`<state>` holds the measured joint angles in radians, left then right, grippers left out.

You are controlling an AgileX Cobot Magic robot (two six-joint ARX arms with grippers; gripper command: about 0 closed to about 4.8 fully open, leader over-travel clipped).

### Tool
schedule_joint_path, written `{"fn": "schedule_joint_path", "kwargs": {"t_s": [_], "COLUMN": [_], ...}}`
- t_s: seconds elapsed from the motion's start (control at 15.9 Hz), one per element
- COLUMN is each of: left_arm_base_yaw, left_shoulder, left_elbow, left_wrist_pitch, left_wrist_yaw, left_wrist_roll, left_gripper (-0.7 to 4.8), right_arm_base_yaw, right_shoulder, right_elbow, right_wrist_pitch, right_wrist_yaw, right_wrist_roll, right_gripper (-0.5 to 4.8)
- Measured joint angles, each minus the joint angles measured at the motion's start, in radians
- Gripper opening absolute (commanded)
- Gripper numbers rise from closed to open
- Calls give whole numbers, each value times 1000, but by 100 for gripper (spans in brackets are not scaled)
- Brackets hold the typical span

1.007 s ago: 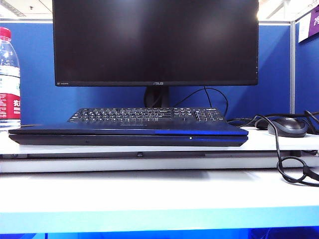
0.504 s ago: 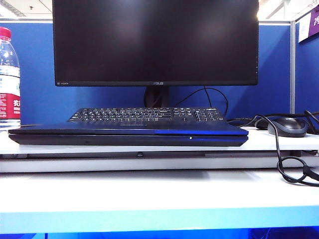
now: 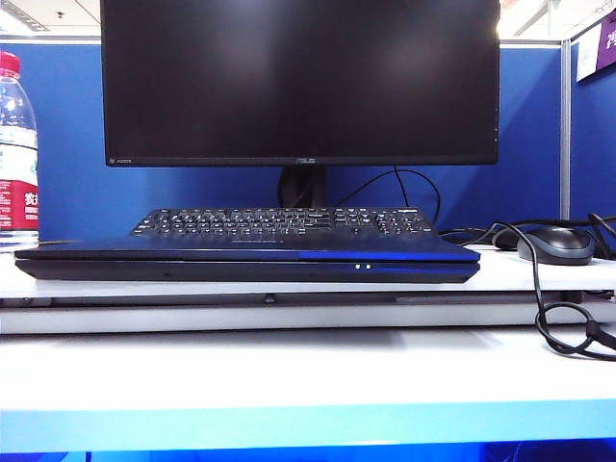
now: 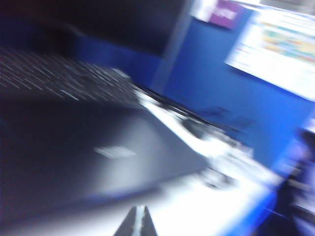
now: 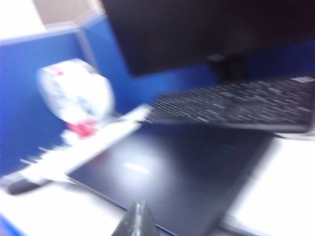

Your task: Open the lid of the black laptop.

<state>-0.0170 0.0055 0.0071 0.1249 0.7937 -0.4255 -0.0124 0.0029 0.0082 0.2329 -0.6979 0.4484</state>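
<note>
While the lid [image 3: 245, 248] is lying shut on the black laptop [image 3: 245, 269], you are approaching. Left gripper [image 4: 137, 223] and right gripper [image 5: 136, 221] are hovering before its front edge, tips apparently pressed together. Next, catch that edge.

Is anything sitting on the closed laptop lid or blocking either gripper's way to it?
Nothing visible does. The lid lies shut and bare on the laptop; the keyboard sits behind it. Both wrist views are blurred; the left gripper and right gripper show only their tips before the laptop's front corners.

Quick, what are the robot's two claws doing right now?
Left gripper: shut, empty, near the laptop.
Right gripper: shut, empty, near it too.
</note>
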Motion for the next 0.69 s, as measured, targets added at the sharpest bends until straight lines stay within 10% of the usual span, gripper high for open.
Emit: {"fn": "schedule_joint_path", "kwargs": {"t_s": [0.19, 0.38, 0.69], "left_arm_base_yaw": [0, 0, 0], "left_shoulder": [0, 0, 33], "left_elbow": [2, 92, 251], "left_wrist_pitch": [89, 251, 288], "left_wrist_yaw": [158, 100, 27], "left_wrist_roll": [-204, -413, -472], "left_gripper": [-5, -5, -5], "right_arm_base_yaw": [0, 0, 0], "right_shoulder": [0, 16, 228], "right_elbow": [3, 121, 272], "right_wrist_pitch": [227, 185, 178], "right_wrist_yaw": [-39, -29, 42], "right_wrist_roll": [159, 157, 84], "right_gripper": [-2, -2, -1]}}
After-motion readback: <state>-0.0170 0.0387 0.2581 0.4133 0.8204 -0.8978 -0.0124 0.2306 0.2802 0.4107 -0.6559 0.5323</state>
